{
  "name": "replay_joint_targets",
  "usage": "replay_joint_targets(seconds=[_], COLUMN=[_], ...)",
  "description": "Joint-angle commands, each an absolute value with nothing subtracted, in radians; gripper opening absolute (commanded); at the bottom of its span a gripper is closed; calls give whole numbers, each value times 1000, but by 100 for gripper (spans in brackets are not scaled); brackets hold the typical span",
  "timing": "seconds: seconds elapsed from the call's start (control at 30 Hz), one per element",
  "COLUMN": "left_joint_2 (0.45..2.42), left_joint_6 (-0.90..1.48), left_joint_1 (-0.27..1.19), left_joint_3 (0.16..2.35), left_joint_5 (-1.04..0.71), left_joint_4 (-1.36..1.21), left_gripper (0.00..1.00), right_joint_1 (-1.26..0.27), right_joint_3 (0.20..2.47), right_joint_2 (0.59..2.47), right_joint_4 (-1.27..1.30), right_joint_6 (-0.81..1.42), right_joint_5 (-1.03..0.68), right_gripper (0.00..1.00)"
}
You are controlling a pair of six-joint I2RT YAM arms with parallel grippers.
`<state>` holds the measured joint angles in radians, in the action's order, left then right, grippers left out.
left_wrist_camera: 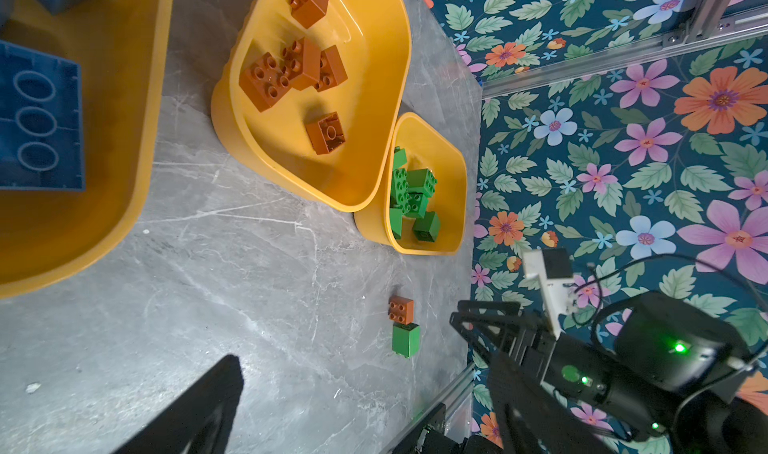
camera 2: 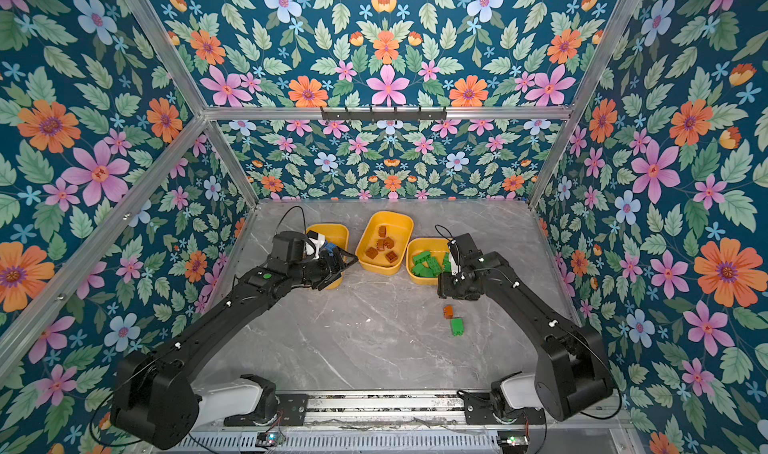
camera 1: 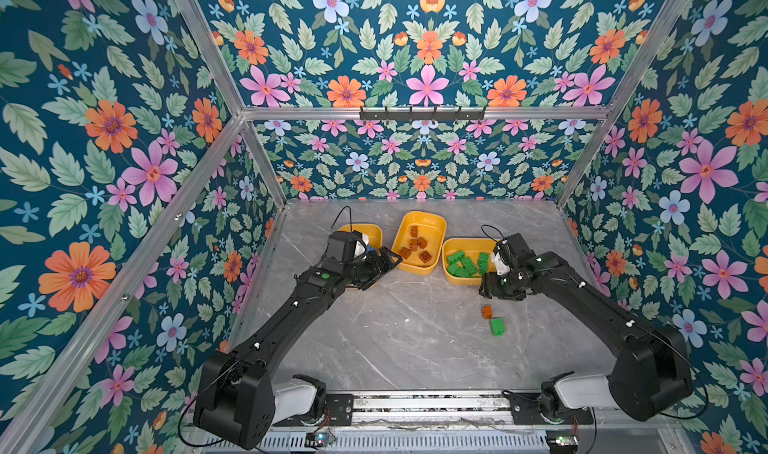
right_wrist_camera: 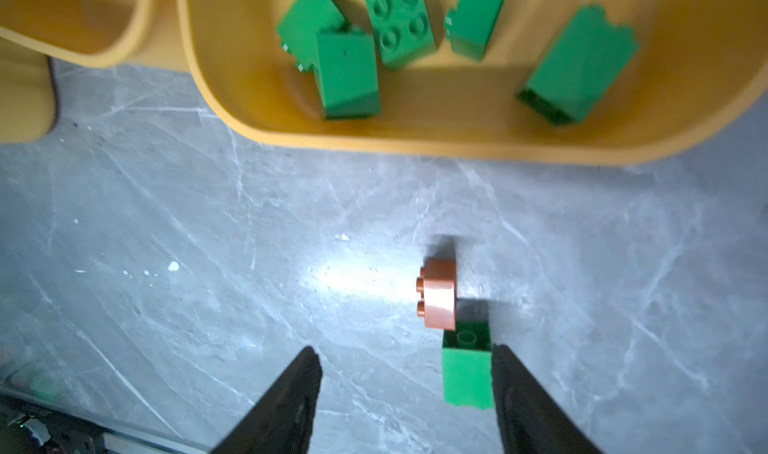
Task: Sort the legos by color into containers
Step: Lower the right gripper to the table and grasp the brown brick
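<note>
Nearest the arm bases, two legos lie loose on the grey marbled bench [camera 1: 395, 348]: a green brick [right_wrist_camera: 467, 373] and, touching its far end, a brownish-orange brick [right_wrist_camera: 438, 294] that seems tipped on its side, studs pointing sideways. The right hand [right_wrist_camera: 403, 350] hangs above them with its fingers spread and nothing between them. In the right wrist view the green brick shows just beside one finger, though contact cannot be judged.

Both bricks look light, rigid and smooth. The flat opposite side walls are probably the surest place to pinch, and the studs the worst. Because the two touch, closing on one may nudge the other.

Farther back stand the three yellow-orange tubs. The green tub [camera 1: 465, 282] is closest to the right hand, the orange-brick tub [camera 1: 420, 270] is in the middle, and the blue-brick tub [camera 1: 358, 227] is on the left. The left hand [camera 1: 380, 271] is over the blue-brick tub, fingers wide apart and apparently empty.
</note>
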<state>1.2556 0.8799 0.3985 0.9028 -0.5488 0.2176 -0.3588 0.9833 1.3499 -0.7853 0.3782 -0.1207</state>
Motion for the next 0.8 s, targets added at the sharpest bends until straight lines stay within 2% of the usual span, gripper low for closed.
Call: replay_joint_targets(seconds=[0.0,0.37,0.77], left_joint_2=[1261,1248,1211], left_joint_6=[866,861,869], left_joint_1=[402,414,416], left_joint_3=[900,890,857], left_joint_5=[-557,-548,-531], left_joint_4=[193,204,209], left_gripper=[95,95,95], right_joint_1=[-368,-380,-383], right_joint_3=[916,859,902], right_joint_2=[1334,1454,1575], right_joint_4=[-766,-633,-642], right_joint_6=[439,366,341], right_joint_5=[-84,-78,-90], right_gripper=[65,59,30])
